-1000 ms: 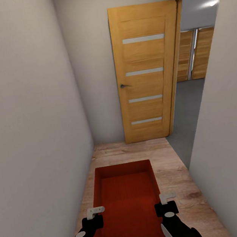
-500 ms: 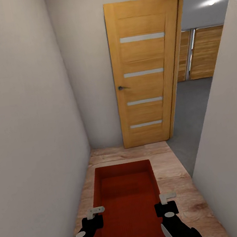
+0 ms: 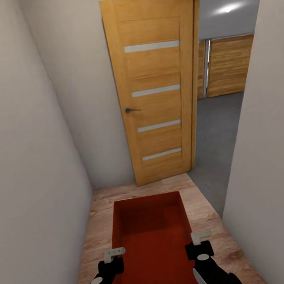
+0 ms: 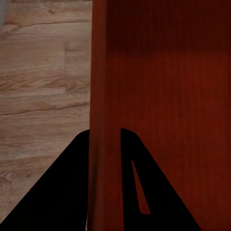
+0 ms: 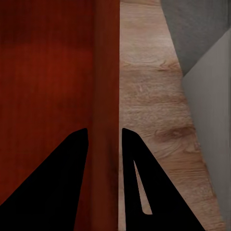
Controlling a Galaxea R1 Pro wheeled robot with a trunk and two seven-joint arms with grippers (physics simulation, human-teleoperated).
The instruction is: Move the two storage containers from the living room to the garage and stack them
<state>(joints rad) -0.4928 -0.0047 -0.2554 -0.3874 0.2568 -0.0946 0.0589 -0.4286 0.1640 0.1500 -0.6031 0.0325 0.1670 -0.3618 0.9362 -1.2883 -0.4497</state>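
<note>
Bin carried down a narrow hallway toward an open door.

White walls (image 3: 17, 134) close in on both sides over a light wood-plank floor (image 3: 204, 214); ahead an orange wooden door (image 3: 159, 89) stands open, and past it show grey concrete (image 3: 217, 125) and wooden panels (image 3: 231, 66) of the garage. An orange-red bin (image 3: 151, 243) is held low in front of the robot, above the planks, ribbed bottom up to view. The left gripper (image 3: 114, 254) is clamped on the bin's left wall, one finger either side of it in the left wrist view (image 4: 105, 139); the right gripper (image 3: 200, 236) likewise grips the right wall (image 5: 105, 139).
</note>
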